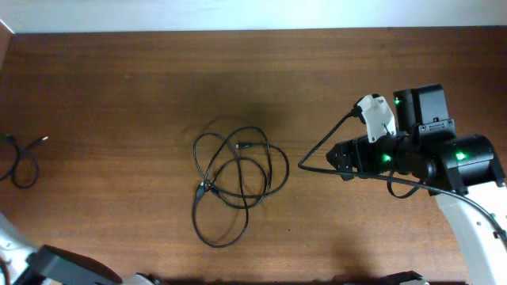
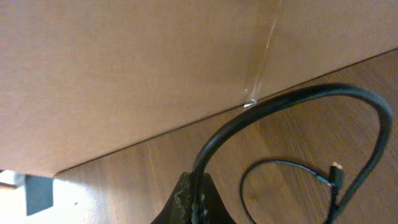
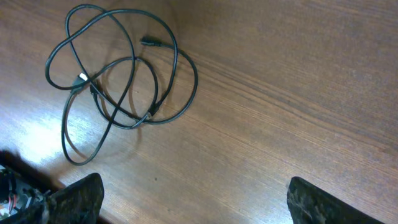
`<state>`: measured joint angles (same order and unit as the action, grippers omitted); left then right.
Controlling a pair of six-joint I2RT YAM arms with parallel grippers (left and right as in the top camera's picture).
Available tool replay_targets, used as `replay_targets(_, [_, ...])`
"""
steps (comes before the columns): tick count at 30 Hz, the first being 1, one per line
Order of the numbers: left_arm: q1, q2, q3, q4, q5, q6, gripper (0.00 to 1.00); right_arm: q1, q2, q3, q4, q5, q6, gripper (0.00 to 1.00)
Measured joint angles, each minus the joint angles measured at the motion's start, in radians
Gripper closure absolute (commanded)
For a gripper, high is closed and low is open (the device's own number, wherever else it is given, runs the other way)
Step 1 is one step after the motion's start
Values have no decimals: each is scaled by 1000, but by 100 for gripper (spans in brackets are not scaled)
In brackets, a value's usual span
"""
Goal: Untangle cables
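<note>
Your right end effector (image 3: 194, 183) gapes empty, left end effector (image 2: 193, 202) pinched shut; grip the cables' (image 1: 204, 188) outer loop, lift slowly.

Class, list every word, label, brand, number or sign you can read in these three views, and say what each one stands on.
None can be read in any view.
The cables and the table carry no print.
The right arm shows only green lights, with no lettering that can be made out.
</note>
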<state>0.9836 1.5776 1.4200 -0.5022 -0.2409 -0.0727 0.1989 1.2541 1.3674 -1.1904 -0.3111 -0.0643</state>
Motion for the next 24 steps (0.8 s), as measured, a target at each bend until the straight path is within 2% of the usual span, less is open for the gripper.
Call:
replay_targets(6, [48,111,0,101,21,0,100,0,0,0,1,0,0,7])
replay_targets(7, [53,134,0,103,21,0,94,0,0,0,1,0,0,7])
replay_targets(8, [57,166,0,103,24,0,53,0,0,0,1,0,0,7])
replay_targets(9, [58,182,0,103,24,-2,7,0,0,0,1,0,0,7])
replay_targets(10, [58,204,0,102,25,1,1,0,0,0,1,0,0,7])
replay_targets(15, [58,284,0,71,41,-8,1,0,0,0,1,0,0,7])
replay_targets(24, [58,294,0,-69,188,-13,1,0,0,0,1,0,0,7])
